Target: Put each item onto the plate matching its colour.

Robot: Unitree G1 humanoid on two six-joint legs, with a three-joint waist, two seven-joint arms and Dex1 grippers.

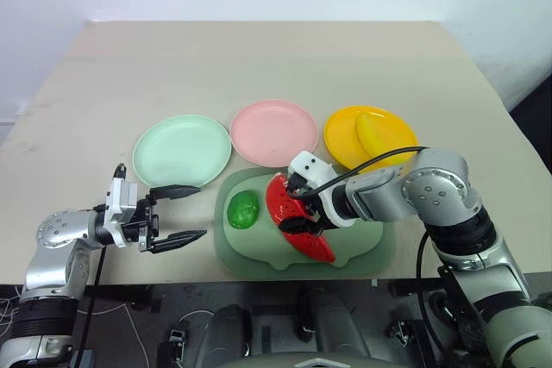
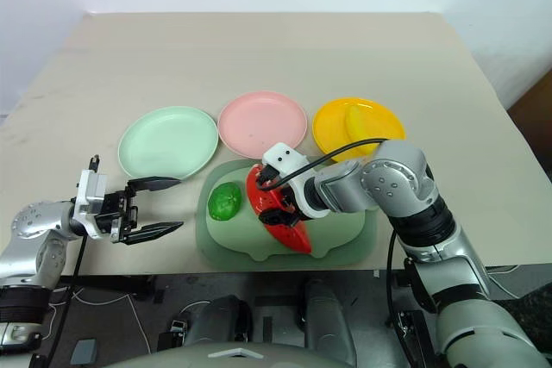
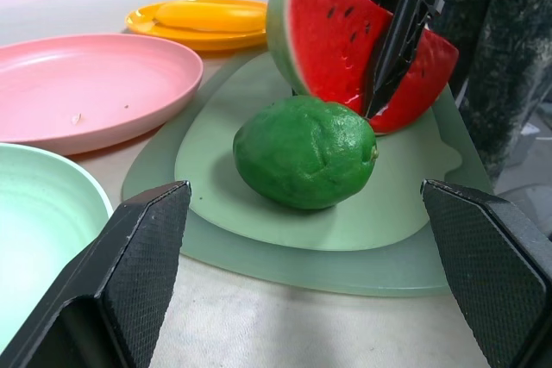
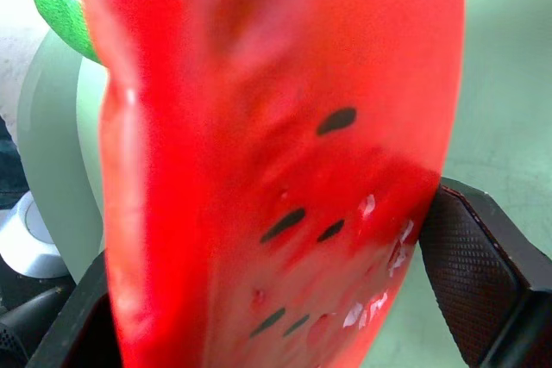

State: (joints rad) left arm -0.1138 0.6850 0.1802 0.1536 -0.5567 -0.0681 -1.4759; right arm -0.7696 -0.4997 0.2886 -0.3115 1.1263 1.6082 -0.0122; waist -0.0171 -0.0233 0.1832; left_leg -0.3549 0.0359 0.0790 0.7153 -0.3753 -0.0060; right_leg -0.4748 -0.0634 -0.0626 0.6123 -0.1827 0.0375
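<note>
- The right gripper (image 1: 304,210) has its two black fingers (image 3: 385,49) set on either side of the red watermelon wedge (image 1: 297,217), one on each flat face; they look to be grasping it, though how firm the pinch is I cannot tell.
- The wedge stands on its rind on the grey-green mat (image 1: 362,252) at the near edge of the table (image 1: 259,66), just right of the round green fruit (image 1: 243,209).
- The left gripper (image 1: 177,213) hangs released, fingers spread wide and empty, left of the mat and pointing toward the green fruit.
- The banana (image 1: 373,134) already lies on the yellow plate (image 1: 341,131), far right; the pink plate (image 1: 274,132) is in the middle and the mint green plate (image 1: 182,149) on the left, both bare.
- Risk: the wedge's faces are glossy and taper, so a light pinch could let it slide or twist out on the lift.
- Risk: the green fruit sits near the wedge and could get nudged and roll if the wedge swings left.
- Risk: the pink plate's near rim is just beyond the mat; a low carry could clip it and shove the plate.
- Count: three plates, three toy foods, one mat, two grippers.
</note>
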